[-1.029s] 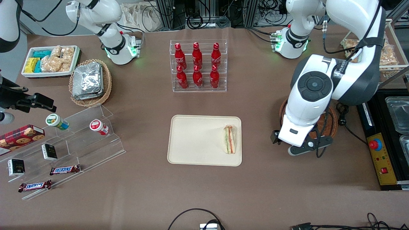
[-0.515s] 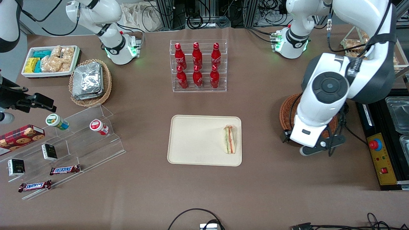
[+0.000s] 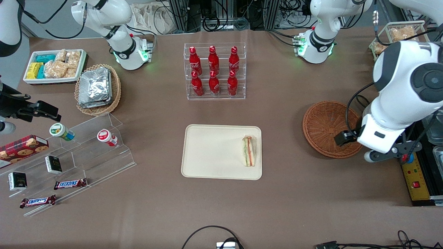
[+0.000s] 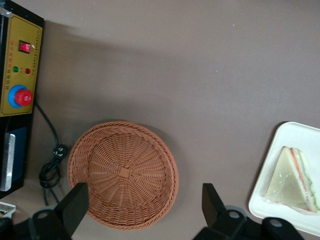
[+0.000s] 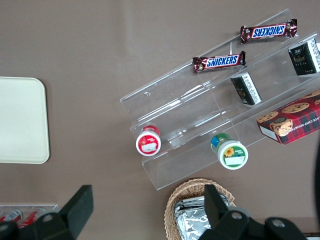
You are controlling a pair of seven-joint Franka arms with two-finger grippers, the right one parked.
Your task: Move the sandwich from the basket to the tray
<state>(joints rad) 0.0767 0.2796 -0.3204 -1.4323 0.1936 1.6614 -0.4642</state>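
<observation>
The sandwich (image 3: 249, 151), a wrapped wedge with orange, green and red layers, lies on the cream tray (image 3: 214, 152) near the tray's rim toward the working arm's end. The reddish-brown wicker basket (image 3: 325, 128) holds nothing. In the wrist view my gripper (image 4: 144, 200) hangs open and empty, high above the basket (image 4: 122, 172), with the sandwich (image 4: 292, 177) and a corner of the tray (image 4: 305, 135) off to one side. In the front view the arm's hand sits over the basket's rim toward the working arm's end of the table.
A clear rack of red bottles (image 3: 214, 71) stands farther from the camera than the tray. A yellow control box with a red button (image 3: 413, 171) lies beside the basket. A tiered clear stand with snacks (image 3: 69, 152) and a tan basket of foil packs (image 3: 98, 89) sit toward the parked arm's end.
The arm has swung away from the tray toward the working arm's end of the table, uncovering most of the basket. The sandwich has stayed still on the tray.
</observation>
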